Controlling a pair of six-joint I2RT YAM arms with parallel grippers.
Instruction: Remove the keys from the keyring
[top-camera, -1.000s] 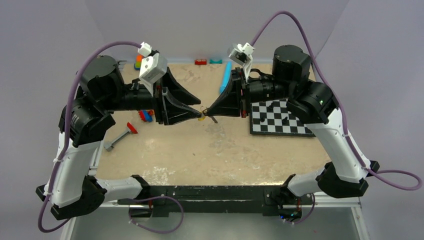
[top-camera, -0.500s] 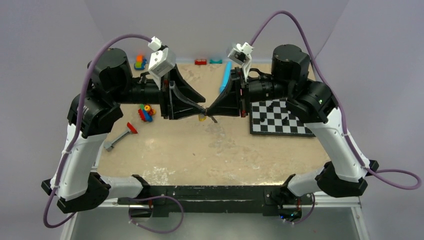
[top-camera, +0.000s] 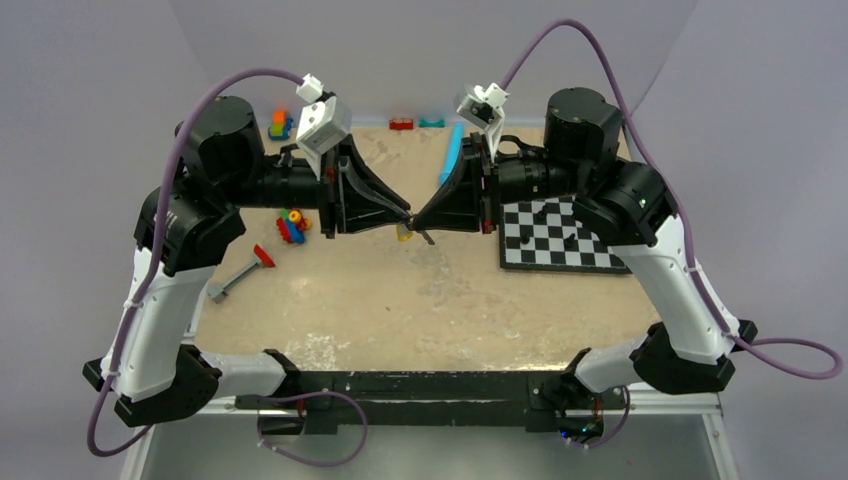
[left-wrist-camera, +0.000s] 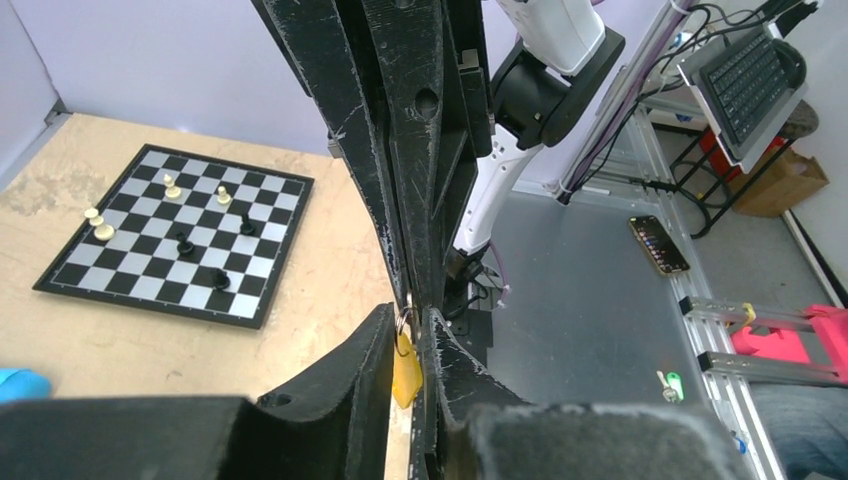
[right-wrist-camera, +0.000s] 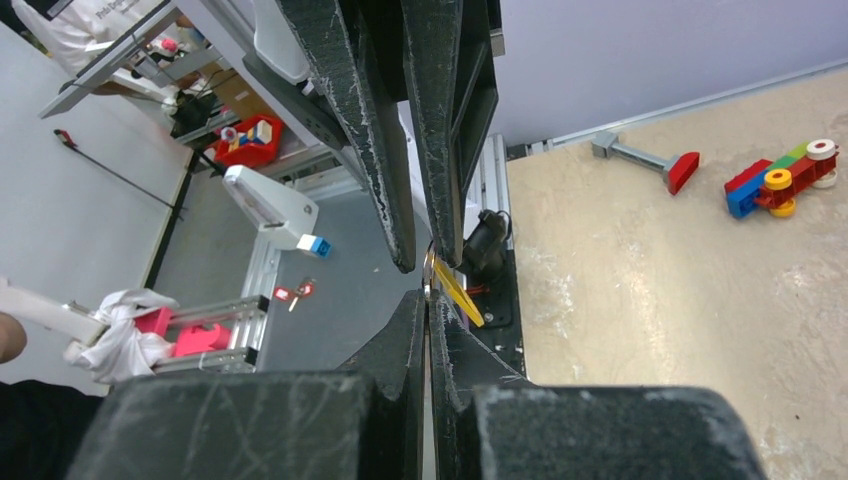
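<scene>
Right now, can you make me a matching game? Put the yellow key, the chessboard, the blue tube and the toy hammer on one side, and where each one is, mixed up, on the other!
Things:
1. yellow key
2. chessboard
3. blue tube
4. toy hammer

Places:
A. farthest back, in the middle
B. lying on the left side
C. hanging from the keyring where the left gripper and right gripper meet
D. on the right side, partly under the right arm

Pairs: 1-C, 2-D, 3-A, 4-B
</scene>
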